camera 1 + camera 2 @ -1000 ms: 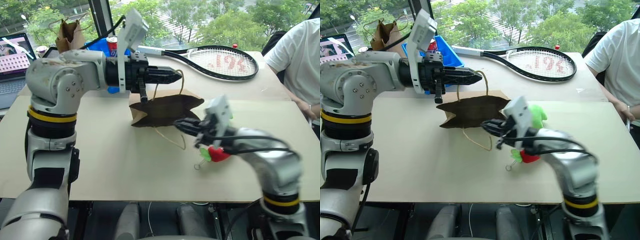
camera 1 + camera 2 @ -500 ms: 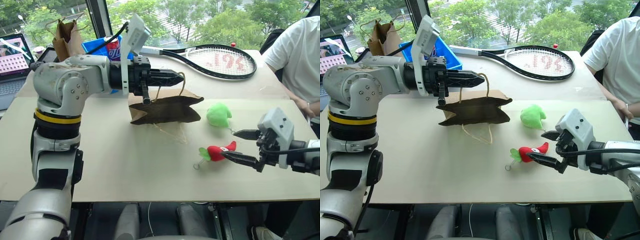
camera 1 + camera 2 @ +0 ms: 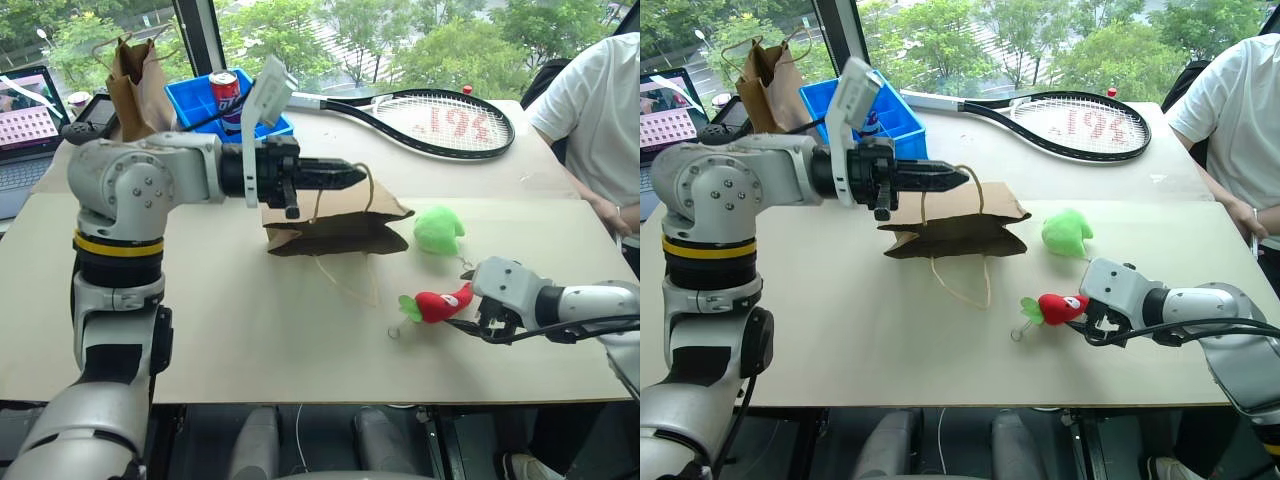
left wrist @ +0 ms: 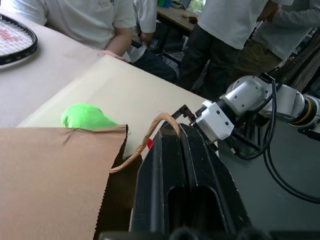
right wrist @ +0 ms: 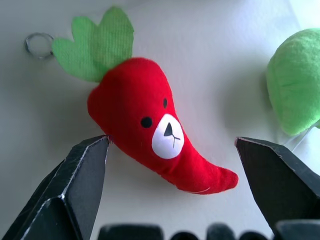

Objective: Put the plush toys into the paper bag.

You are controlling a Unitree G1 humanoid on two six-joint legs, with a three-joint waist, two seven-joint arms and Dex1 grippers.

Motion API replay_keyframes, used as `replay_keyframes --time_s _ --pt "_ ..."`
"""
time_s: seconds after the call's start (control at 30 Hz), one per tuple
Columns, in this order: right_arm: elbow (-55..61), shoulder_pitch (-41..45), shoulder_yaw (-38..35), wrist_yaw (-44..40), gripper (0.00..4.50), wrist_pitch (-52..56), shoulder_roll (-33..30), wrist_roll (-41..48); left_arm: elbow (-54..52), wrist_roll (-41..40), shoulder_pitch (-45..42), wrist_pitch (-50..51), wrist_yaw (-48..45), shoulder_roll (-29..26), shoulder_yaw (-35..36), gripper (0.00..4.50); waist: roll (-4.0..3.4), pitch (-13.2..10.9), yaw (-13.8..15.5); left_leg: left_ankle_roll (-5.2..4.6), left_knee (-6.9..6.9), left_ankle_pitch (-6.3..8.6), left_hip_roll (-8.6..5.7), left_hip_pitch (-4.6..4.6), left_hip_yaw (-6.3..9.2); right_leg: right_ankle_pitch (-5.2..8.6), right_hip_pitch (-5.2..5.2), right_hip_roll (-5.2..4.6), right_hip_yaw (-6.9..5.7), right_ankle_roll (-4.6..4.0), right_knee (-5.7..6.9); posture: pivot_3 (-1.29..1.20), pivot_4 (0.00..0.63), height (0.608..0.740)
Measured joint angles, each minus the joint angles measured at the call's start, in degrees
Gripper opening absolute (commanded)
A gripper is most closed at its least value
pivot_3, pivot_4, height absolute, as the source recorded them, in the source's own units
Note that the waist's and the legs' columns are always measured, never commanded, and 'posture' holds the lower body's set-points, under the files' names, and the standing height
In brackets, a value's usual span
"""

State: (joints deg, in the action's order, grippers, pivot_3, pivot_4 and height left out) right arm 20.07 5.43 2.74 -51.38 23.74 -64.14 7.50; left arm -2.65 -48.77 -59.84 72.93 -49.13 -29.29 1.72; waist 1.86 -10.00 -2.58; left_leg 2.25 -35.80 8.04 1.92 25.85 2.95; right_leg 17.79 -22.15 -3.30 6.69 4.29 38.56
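The wide brown paper bag [image 3: 335, 225] lies on the tan table, its mouth facing me. My left gripper [image 3: 350, 175] is shut on one cord handle [image 4: 150, 140] and holds that side up. The red chili plush toy [image 3: 440, 303] lies on the table to the right of the bag, green stem and keyring toward the bag. My right gripper [image 5: 171, 141] is open, low at the table, with one finger on each side of the chili's tail end. The light-green plush toy [image 3: 437, 228] rests behind the chili, beside the bag.
A tennis racket [image 3: 430, 120] lies at the back of the table. A blue bin [image 3: 215, 100] with a can, a small crumpled brown bag [image 3: 135, 75] and a laptop [image 3: 25, 110] stand back left. A person in white [image 3: 590, 110] sits at the right edge.
My right arm swung from the bag's mouth out to the right and down to the chili, and its jaws opened wide. The left gripper kept its hold on the handle.
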Motion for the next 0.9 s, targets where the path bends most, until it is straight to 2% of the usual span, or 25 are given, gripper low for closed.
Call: replay_keyframes --time_s 0.13,0.23,0.37,0.5,0.53,0.57,0.6,0.73,0.9 --pt "-7.01 4.15 4.17 -1.01 4.47 -6.01 2.77 -4.41 -1.41 -2.42 0.55 3.14 2.49 0.36 2.26 0.0 0.0 0.0 -0.04 0.0 -0.03 0.0 0.01 -0.02 0.01 -0.01 0.04 0.0 -0.01 0.0 0.0 0.0 0.15 0.74" --pt "-9.84 6.34 5.0 -1.7 3.78 -7.72 4.57 -5.11 -2.01 -4.23 1.86 6.04 4.51 1.22 3.2 0.0 0.0 0.0 -0.08 0.0 -0.02 0.0 0.02 -0.14 0.01 -0.03 0.14 0.01 0.0 -0.03 0.04 0.0 0.15 0.74" --pt "-9.56 5.48 4.54 -4.35 2.42 -6.47 4.44 -3.83 -2.03 -6.11 2.01 9.39 7.51 2.74 5.1 0.0 0.0 0.0 0.09 0.01 -0.05 -0.01 -0.01 -0.15 0.02 -0.03 0.17 0.0 0.0 -0.02 0.06 0.0 0.15 0.74" --pt "-6.05 2.44 -0.98 -8.55 1.1 -2.2 1.56 1.3 -1.55 -7.77 1.92 12.25 10.41 4.54 7.69 0.0 -0.02 -0.02 0.34 0.01 -0.05 0.0 -0.04 -0.11 0.02 -0.03 0.17 -0.03 0.0 -0.01 0.05 0.0 0.15 0.74" --pt "-3.06 2.09 -4.93 -10.34 0.74 0.04 0.2 4.58 -1.2 -7.95 1.86 12.9 11.51 5.21 8.4 0.0 -0.03 -0.03 0.33 0.01 -0.05 0.0 -0.02 -0.12 0.04 -0.03 0.17 -0.01 -0.02 -0.02 0.05 0.0 0.15 0.74" --pt "0.17 1.1 -9.91 -12.53 0.62 3.66 -1.15 8.84 -0.73 -8.22 1.63 13.82 12.61 6.37 8.97 0.0 -0.06 -0.05 0.34 0.01 -0.04 0.0 -0.04 -0.12 0.05 -0.03 0.18 -0.02 -0.03 -0.02 0.06 0.0 0.15 0.74" --pt "2.78 0.84 -13.73 -14.12 0.15 6.55 -2.11 12.22 -0.21 -8.64 1.48 14.5 13.42 7.14 9.39 0.0 -0.08 -0.05 0.34 0.01 -0.04 0.0 -0.03 -0.13 0.06 -0.03 0.2 -0.02 -0.03 -0.02 0.07 0.0 0.15 0.74" --pt "9.72 1.92 -24.05 -16.35 0.04 15.83 -4.66 22.27 0.88 -9.47 1.2 15.6 14.91 8.45 9.87 0.0 -0.06 -0.06 0.18 0.01 -0.04 0.0 -0.02 -0.18 0.07 -0.04 0.23 0.0 -0.04 -0.02 0.06 0.0 0.15 0.74" --pt "16.85 5.25 -27.15 -14.73 0.04 24.36 -4.98 33.97 2.0 -9.7 -0.41 15.72 15.58 8.99 9.87 0.0 -0.05 -0.06 0.23 0.01 -0.04 0.0 -0.03 -0.17 0.06 -0.03 0.23 -0.02 -0.05 -0.02 0.05 0.0 0.15 0.74"
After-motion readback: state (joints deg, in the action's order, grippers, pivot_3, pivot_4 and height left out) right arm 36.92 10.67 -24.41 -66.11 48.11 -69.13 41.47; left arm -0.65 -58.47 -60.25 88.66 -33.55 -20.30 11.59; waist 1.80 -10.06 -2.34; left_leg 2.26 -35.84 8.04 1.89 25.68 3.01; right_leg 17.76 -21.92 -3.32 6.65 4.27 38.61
